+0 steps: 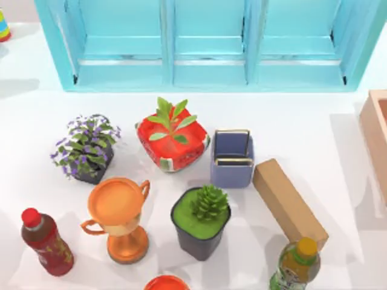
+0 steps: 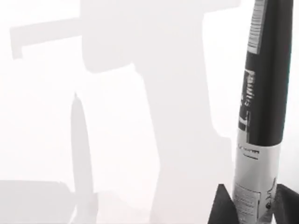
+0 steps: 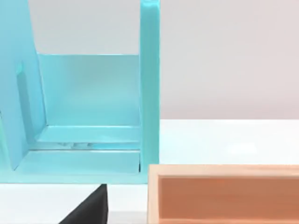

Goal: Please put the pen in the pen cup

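The pen [image 2: 261,98], black above and silver below with printed labels, stands between the dark fingertips [image 2: 223,205] of my left gripper [image 2: 254,207], which is shut on it above bare white table. The slate-blue pen cup [image 1: 232,158] with its pale rim and inner divider stands upright near the table's middle, right of a red pot. A dark part of my right gripper [image 3: 91,210] shows near a turquoise shelf and a wooden box.
Around the cup stand a red pot with a green plant [image 1: 173,140], a dark pot with a succulent [image 1: 201,222], an orange trophy [image 1: 118,217], a purple-flowered plant [image 1: 86,148], a brown block [image 1: 289,202] and two bottles [image 1: 46,241] [image 1: 296,264]. A turquoise shelf [image 1: 205,42] lines the back; a wooden box [image 1: 378,133] sits right.
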Robot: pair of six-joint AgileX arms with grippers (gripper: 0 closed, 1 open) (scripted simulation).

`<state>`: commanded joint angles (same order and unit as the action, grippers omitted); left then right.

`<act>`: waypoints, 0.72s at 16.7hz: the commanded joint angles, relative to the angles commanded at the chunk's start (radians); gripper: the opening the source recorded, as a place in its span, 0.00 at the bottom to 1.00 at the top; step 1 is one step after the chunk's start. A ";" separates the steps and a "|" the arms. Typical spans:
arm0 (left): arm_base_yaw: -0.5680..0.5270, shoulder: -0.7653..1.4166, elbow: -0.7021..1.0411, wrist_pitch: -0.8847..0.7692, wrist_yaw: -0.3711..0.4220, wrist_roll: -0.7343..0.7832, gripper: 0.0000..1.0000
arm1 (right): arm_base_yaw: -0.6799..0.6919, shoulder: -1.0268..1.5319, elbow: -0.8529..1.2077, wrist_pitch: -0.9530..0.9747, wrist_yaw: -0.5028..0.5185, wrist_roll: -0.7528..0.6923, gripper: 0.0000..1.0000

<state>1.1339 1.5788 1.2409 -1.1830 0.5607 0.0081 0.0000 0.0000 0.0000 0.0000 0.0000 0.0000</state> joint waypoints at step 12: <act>-0.750 0.077 0.213 0.546 -0.728 -0.259 0.00 | 0.000 0.000 0.000 0.000 0.000 0.000 1.00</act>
<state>0.3835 1.6561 1.4542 -0.6369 -0.1678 -0.2507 0.0000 0.0000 0.0000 0.0000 0.0000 0.0000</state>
